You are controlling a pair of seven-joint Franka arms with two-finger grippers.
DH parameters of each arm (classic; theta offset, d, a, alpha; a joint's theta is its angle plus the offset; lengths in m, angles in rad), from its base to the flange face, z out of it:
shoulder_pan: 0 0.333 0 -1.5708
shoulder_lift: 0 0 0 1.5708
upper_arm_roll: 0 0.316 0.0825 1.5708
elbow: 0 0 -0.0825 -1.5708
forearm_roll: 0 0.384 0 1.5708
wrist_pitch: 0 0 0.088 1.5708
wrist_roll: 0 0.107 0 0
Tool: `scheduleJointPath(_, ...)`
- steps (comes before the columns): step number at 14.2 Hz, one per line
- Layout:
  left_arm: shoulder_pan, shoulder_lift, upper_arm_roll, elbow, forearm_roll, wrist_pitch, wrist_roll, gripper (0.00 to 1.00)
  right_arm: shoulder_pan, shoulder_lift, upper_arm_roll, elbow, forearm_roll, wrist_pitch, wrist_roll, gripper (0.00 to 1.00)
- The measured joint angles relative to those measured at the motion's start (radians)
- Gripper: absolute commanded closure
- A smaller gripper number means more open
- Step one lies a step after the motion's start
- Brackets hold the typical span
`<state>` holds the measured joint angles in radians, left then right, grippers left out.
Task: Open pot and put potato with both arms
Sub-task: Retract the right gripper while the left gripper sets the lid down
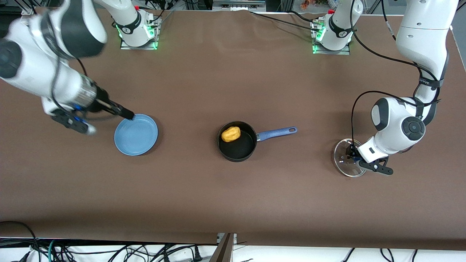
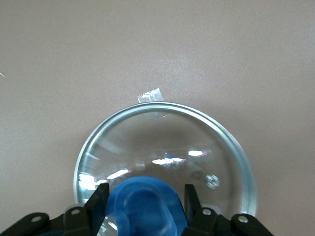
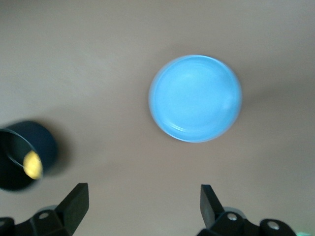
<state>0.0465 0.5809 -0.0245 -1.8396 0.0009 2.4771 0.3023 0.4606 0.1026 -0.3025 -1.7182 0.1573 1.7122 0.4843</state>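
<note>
Black pot (image 1: 237, 142) holds one potato (image 1: 230, 134); left hand (image 2: 146, 200) grips lid (image 2: 167, 147); right hand (image 3: 142, 202) wide, empty.

Right arm (image 1: 47, 69) motion-blurred; pot (image 3: 22, 155) blurred, cut by right wrist view edge; lid's blue knob (image 2: 142, 209) partly cut off.

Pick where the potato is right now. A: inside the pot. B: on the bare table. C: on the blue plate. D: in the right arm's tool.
A: the potato lies inside the uncovered pot, while the right tool is open and empty near the blue plate.
</note>
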Motion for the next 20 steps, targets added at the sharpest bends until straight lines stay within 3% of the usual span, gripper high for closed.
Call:
scheduleJointPath(2,0.0,-0.001,0.0,0.004,0.0,0.0,0.0,0.29,-0.073,-0.075,0.036,-0.031,-0.043,-0.065,-0.1,0.0)
scheduleJointPath(6,0.0,-0.014,-0.002,0.023,0.0,-0.001,-0.001,0.29,-0.331,-0.134,0.226,-0.035,-0.097,-0.119,-0.318,0.0)
scheduleJointPath(8,-0.001,-0.02,-0.004,0.059,0.0,-0.03,-0.001,0.29,-0.4,-0.141,0.276,-0.032,-0.124,-0.126,-0.381,0.0)
scheduleJointPath(16,-0.011,-0.04,-0.032,0.3,-0.004,-0.327,-0.075,0.29,-0.41,-0.139,0.302,0.052,-0.144,-0.135,-0.394,0.0)
scheduleJointPath(20,-0.014,-0.046,-0.033,0.485,-0.047,-0.599,-0.109,0.29,-0.41,-0.117,0.302,0.08,-0.15,-0.135,-0.394,0.0)
